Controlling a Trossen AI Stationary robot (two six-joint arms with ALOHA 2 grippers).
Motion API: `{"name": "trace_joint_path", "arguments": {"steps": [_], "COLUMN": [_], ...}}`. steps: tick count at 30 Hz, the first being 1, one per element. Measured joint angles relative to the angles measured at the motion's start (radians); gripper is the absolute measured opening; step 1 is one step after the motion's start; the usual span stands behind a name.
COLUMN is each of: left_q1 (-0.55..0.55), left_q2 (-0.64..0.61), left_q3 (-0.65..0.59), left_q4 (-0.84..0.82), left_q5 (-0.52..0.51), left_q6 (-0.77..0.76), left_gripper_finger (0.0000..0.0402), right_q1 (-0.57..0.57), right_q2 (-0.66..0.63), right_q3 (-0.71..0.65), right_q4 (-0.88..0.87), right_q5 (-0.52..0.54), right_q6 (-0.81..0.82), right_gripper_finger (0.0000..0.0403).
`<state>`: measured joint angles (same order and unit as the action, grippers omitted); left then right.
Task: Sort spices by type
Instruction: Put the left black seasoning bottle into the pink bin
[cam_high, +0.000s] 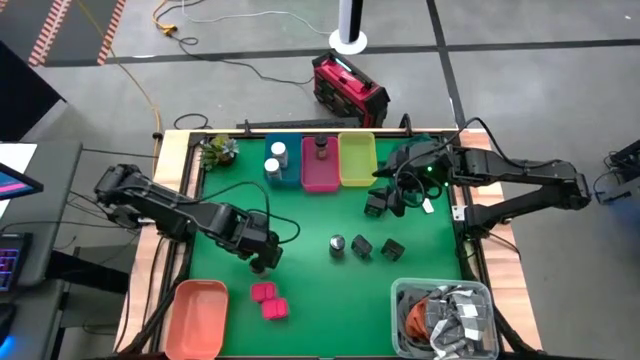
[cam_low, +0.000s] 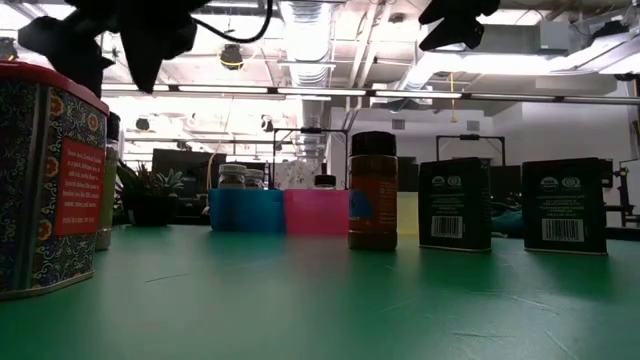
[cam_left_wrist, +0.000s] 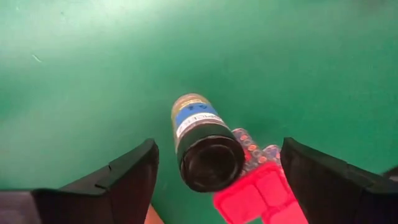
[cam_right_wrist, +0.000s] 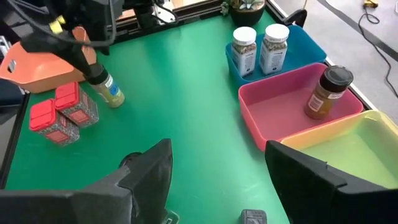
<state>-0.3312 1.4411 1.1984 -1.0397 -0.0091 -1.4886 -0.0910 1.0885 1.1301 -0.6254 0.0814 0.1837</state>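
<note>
Two white-capped clear jars (cam_right_wrist: 260, 47) stood upright in blue bin (cam_right_wrist: 309, 46). Dark-capped jar (cam_right_wrist: 326, 92) stood in pink bin (cam_right_wrist: 261, 121). Another dark-capped jar (cam_high: 337, 244) and two black boxes (cam_high: 377, 246) sat mid-desk. Two pink blocks (cam_high: 268, 300) lay touching near orange bin (cam_high: 196, 318). My left claw (cam_left_wrist: 214, 171) straddled yellow-filled, blue-labelled jar (cam_left_wrist: 202, 140), standing beside blocks.

Centre of green mat (cam_high: 310, 215): open ground is being left between the two arms.
Far edge: passage is being blocked by the blue bin (cam_high: 283, 160), pink bin (cam_high: 320, 165) and yellow bin (cam_high: 357, 158).
Near left: the way is being narrowed by the pink blocks (cam_high: 268, 300) and orange tray (cam_high: 195, 318).
Middle right: a row is being formed by the dark-capped jar (cam_high: 337, 245) and black boxes (cam_high: 378, 246).
Near right corner: room is being taken by the grey bin (cam_high: 445, 318).
</note>
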Motion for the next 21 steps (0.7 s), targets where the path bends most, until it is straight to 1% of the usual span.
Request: {"name": "trace_joint_path", "arguments": {"steps": [8,16,21], "left_q1": [-0.016,-0.058,-0.063], "left_q2": [0.066,0.127,0.167], "left_q3": [0.0,0.0,0.0], "left_q4": [0.048,0.032,0.02], "left_q5": [0.004,0.013,0.008], "left_q6": [0.009,-0.026,-0.027], "left_gripper_finger": [0.0328,0.0328,0.0328], "right_q1": [0.0,0.0,0.0], "right_q2": [0.0,0.0,0.0], "right_q3": [0.0,0.0,0.0], "right_q4": [0.0,0.0,0.003], "right_q5": [0.0,0.0,0.0], "right_q6": [0.002,0.002,-0.006], "right_gripper_finger": [0.0284,0.0284,0.0284]}}
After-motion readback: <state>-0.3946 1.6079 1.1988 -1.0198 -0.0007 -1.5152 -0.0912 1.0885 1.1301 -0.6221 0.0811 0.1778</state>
